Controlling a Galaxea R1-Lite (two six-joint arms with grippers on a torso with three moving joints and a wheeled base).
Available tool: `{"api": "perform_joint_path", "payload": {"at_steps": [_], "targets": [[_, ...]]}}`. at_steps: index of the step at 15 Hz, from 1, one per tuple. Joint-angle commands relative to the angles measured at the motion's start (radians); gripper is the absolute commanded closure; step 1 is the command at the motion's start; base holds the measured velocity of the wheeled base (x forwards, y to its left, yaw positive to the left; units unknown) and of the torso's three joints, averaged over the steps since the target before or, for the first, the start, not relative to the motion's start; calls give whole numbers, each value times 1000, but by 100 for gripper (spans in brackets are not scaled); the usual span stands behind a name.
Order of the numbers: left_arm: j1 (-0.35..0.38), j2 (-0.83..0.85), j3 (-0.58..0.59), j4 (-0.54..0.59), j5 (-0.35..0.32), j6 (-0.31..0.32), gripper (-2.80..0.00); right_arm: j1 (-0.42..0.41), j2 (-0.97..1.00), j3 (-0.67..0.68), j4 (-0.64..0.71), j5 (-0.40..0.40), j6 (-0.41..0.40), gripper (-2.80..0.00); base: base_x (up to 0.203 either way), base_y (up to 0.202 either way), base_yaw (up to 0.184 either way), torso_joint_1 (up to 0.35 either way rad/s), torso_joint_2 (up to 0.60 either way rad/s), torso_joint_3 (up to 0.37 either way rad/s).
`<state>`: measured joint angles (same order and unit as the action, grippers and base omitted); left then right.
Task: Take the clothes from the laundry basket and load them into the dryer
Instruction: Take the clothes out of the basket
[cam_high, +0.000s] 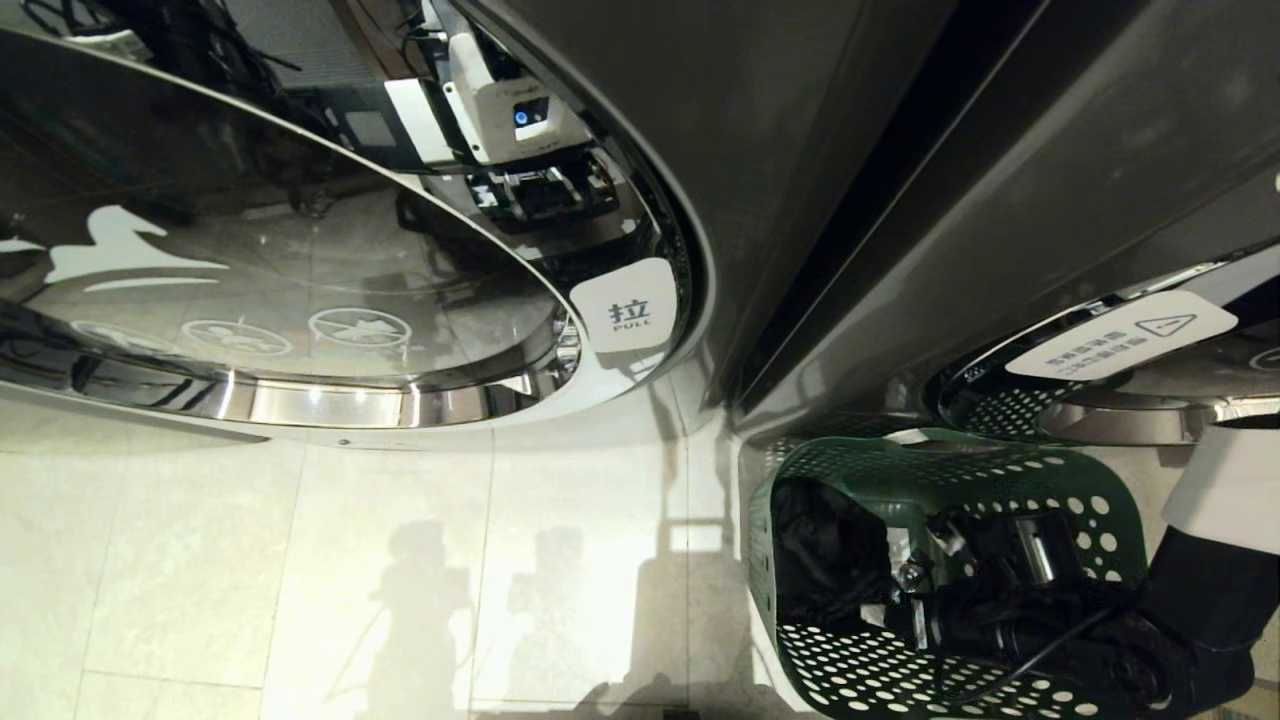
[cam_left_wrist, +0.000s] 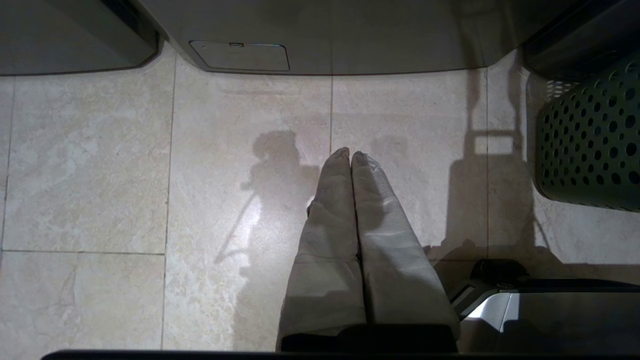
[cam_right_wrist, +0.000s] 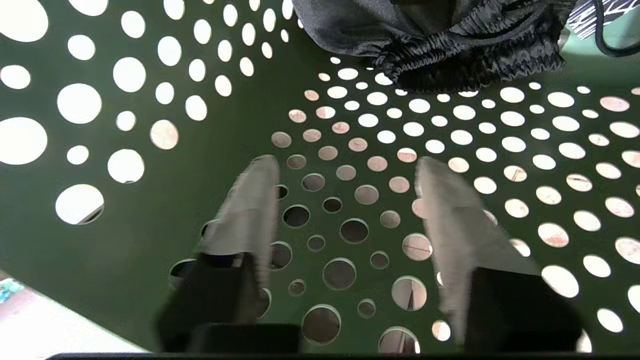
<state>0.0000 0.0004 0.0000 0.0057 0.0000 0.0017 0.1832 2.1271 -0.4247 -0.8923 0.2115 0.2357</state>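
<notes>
Right gripper is down inside the basket at the lower right of the head view, its fingers spread well apart with nothing between them, only the perforated green floor showing through the gap. I see the clothes bunched at the top of the right wrist view, a dark grey garment with a gathered band, just ahead of the fingertips and not yet touched. In the head view the same dark heap sits in the basket's left half.

I'd put myself at the reach-and-grasp step, with nothing loaded. Next I need to push forward until the fabric sits between the fingers, close on a good fold, then lift clear of the rim.

Left gripper hangs over the floor, fingers pressed together, idle. Dryer door fills the upper left of the head view, with its pull tab at its right edge; I can't tell whether it is latched.
</notes>
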Motion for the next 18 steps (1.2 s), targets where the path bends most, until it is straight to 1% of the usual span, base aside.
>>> {"api": "perform_joint_path", "payload": {"at_steps": [1, 3, 5, 9, 12, 14, 16, 18], "targets": [[0, 0, 2, 0, 0, 0, 0, 1, 24, -3, -5, 2, 2, -280, 0, 0, 0, 0, 0, 0], [0, 0, 1, 0, 0, 0, 0, 1, 70, -7, -11, 2, 4, -280, 0, 0, 0, 0, 0, 0], [0, 0, 1, 0, 0, 0, 0, 1, 116, -18, -46, 0, 2, -280, 0, 0, 0, 0, 0, 0], [0, 0, 2, -1, 0, 0, 0, 1, 226, -103, -106, -4, -4, -280, 0, 0, 0, 0, 0, 0], [0, 0, 1, 0, 0, 0, 0, 1, 294, -135, -118, -5, -6, -280, 0, 0, 0, 0, 0, 0], [0, 0, 1, 0, 0, 0, 0, 1, 343, -169, -158, -18, -8, -280, 0, 0, 0, 0, 0, 0], [0, 0, 0, 0, 0, 0, 0, 1, 346, -198, -174, -31, -14, -280, 0, 0, 0, 0, 0, 0], [0, 0, 2, -1, 0, 0, 0, -2, 351, -227, -175, -38, -37, -280, 0, 0, 0, 0, 0, 0]]}}
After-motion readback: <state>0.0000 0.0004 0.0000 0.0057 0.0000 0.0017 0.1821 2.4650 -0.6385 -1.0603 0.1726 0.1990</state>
